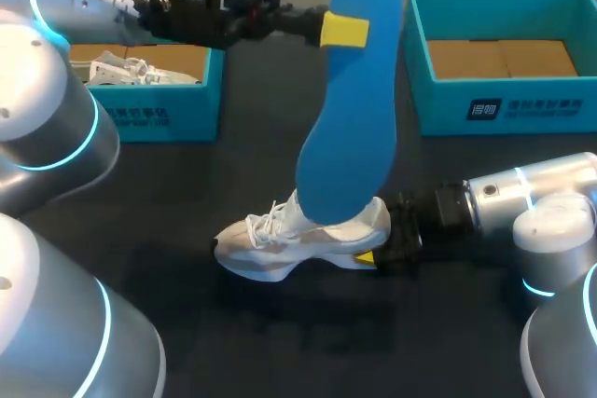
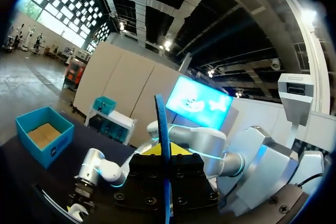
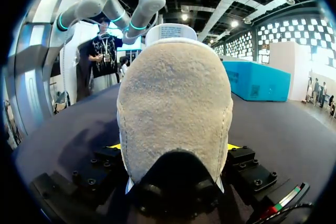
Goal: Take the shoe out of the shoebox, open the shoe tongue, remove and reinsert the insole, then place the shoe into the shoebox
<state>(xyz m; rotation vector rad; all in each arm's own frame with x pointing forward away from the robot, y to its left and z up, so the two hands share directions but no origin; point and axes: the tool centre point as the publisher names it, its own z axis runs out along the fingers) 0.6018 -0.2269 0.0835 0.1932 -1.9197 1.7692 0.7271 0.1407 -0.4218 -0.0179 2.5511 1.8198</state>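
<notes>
One shoe (image 1: 298, 235) on the table, one insole (image 1: 350, 109), and two shoeboxes behind the shoe: left shoebox (image 1: 159, 118), right shoebox (image 1: 550, 111). The left gripper (image 1: 343, 31) pinches the insole above the shoe. The right gripper (image 1: 378, 235) clamps the shoe's heel, which only the right wrist view shows close up.

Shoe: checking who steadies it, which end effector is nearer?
Right. The right end effector clamps the shoe at its heel; the left end effector hangs above it, holding the insole.

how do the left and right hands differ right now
The left hand is raised well above the table, while the right hand lies low at table level. The left hand is shut on the blue insole, which hangs upright from it; the right hand is shut on the heel of the white shoe, which rests on its sole. Both have yellow tips and both hold something.
</notes>
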